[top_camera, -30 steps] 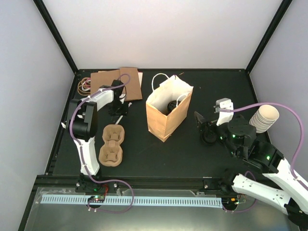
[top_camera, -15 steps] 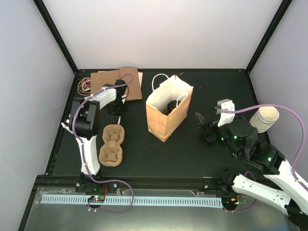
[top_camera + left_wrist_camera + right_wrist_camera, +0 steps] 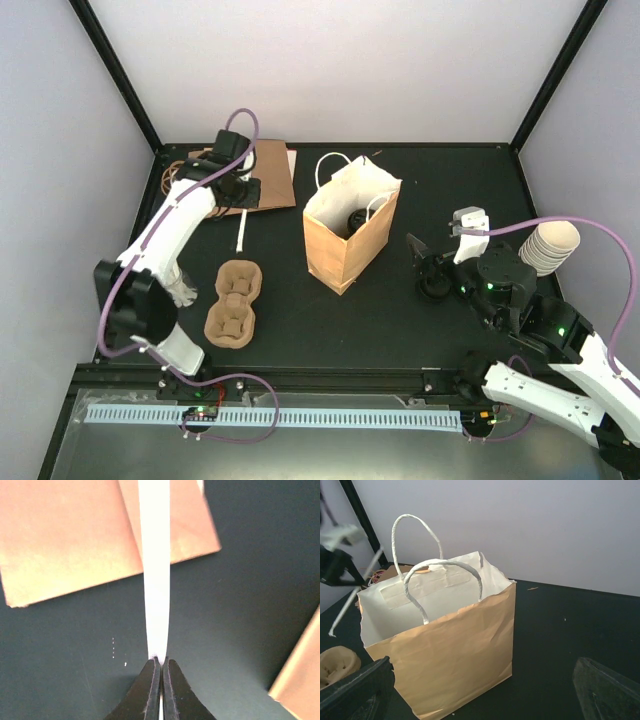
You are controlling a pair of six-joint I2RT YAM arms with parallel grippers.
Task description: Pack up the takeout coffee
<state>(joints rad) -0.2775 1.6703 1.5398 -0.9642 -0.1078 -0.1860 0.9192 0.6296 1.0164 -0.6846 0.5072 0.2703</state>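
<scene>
- We count 1 small dark cup with a round black lid [image 3: 354, 221]. It sits inside the open tan paper bag with 2 white twisted handles [image 3: 345, 240], which stands mid-bench.
- From overhead the lid faces up, so the cup's long axis looks upright. The bag wall and a handle cover its body.
- In the right wrist view the bag's near wall hides the cup.
- The right gripper [image 3: 484, 666] sits just right of the bag, its jaws wide apart with nothing between them.
- A dark round shape [image 3: 434, 287] lies under that gripper in the overhead view. We cannot tell whether it is a cup or part of the arm.
- The left gripper [image 3: 161, 662] is at the far left of the black bench [image 3: 450, 180]. Its jaws are pressed together on 1 thin white strip [image 3: 156, 580], whose free end points toward the near edge.
- 2 flat brown paper sheets [image 3: 65, 535] overlap below the strip, both cut off by the frame.
- 1 brown moulded-pulp tray [image 3: 232, 300] shows 2 pockets, both unfilled.
- 1 stack of cream lidless paper cups [image 3: 553, 245] lies at the right edge. We cannot count the cups in it.
</scene>
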